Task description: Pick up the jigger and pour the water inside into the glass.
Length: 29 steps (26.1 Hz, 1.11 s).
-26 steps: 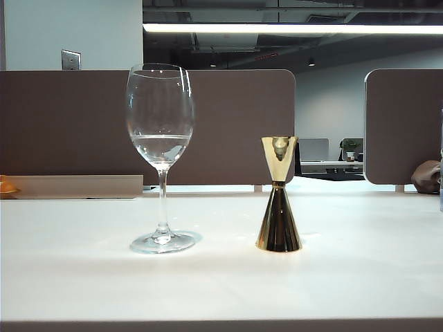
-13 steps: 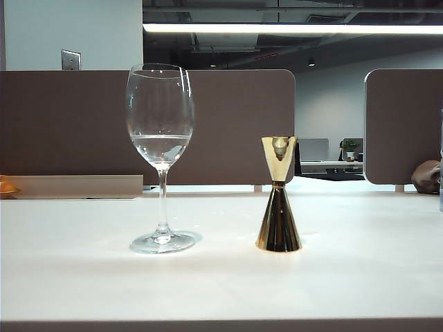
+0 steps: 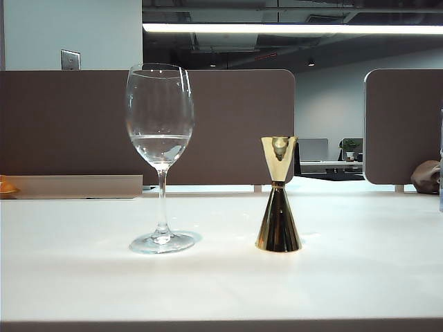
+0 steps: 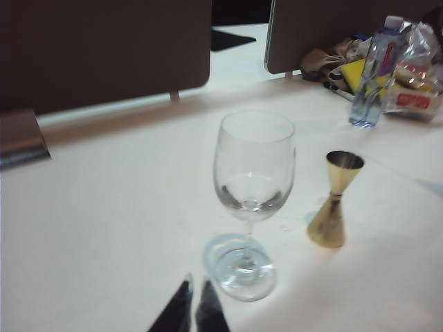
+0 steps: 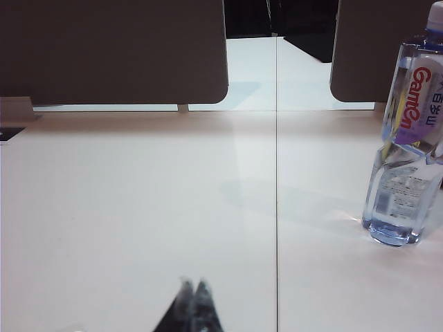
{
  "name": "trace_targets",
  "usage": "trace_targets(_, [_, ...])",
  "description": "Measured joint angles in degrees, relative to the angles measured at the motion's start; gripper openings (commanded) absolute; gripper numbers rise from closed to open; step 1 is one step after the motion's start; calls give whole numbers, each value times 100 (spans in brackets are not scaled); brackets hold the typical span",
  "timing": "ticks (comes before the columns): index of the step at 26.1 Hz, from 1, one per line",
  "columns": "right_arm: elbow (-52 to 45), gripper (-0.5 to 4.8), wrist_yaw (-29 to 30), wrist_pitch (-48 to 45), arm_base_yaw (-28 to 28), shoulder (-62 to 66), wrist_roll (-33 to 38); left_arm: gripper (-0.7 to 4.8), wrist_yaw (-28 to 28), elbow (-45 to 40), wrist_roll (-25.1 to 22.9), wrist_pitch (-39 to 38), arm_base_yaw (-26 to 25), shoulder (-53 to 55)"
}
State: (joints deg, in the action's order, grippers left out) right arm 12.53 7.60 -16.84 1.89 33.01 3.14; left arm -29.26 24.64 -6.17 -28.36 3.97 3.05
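The glass (image 3: 160, 124) stands upright on the white table (image 3: 221, 283), left of the middle, with a shallow pool of water (image 3: 160, 146) in its bowl. To its right the gold jigger (image 3: 278, 200) stands upright by itself; its inside is hidden. Neither gripper shows in the exterior view. The left wrist view has the glass (image 4: 252, 187) and the jigger (image 4: 334, 204) ahead of my left gripper (image 4: 196, 280), whose black fingertips lie almost together, holding nothing, just short of the glass foot. My right gripper (image 5: 193, 285) is shut and empty above bare table.
A clear plastic water bottle (image 5: 405, 138) stands on the table to the right, also in the left wrist view as the bottle (image 4: 374, 72), beside bags and packets (image 4: 415, 76). Brown partition panels (image 3: 228, 124) close off the back. A seam (image 5: 277, 207) runs across the tabletop.
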Motion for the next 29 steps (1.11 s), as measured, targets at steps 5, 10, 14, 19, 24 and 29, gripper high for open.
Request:
trace_targets(5, [0, 4, 0, 0, 0, -4, 0, 23, 901, -656, -334, 490, -7, -267])
trace_targets(10, [0, 3, -2, 24, 0, -4, 2, 23, 1834, -994, -229, 940, -20, -273])
trace_targets(14, [0, 4, -2, 125, 0, -4, 0, 23, 2575, -1309, -168, 1384, -37, -278])
trace_targets(19, [0, 3, -2, 136, 0, -4, 0, 23, 2839, -1755, 85, 1703, -37, -273])
trace_targets(24, [0, 4, -2, 136, 0, -4, 0, 23, 2841, -2037, 306, 1794, -39, -275])
trace_targets(29, [0, 4, -2, 136, 0, -4, 0, 23, 2844, -2286, 321, 1856, -258, -275])
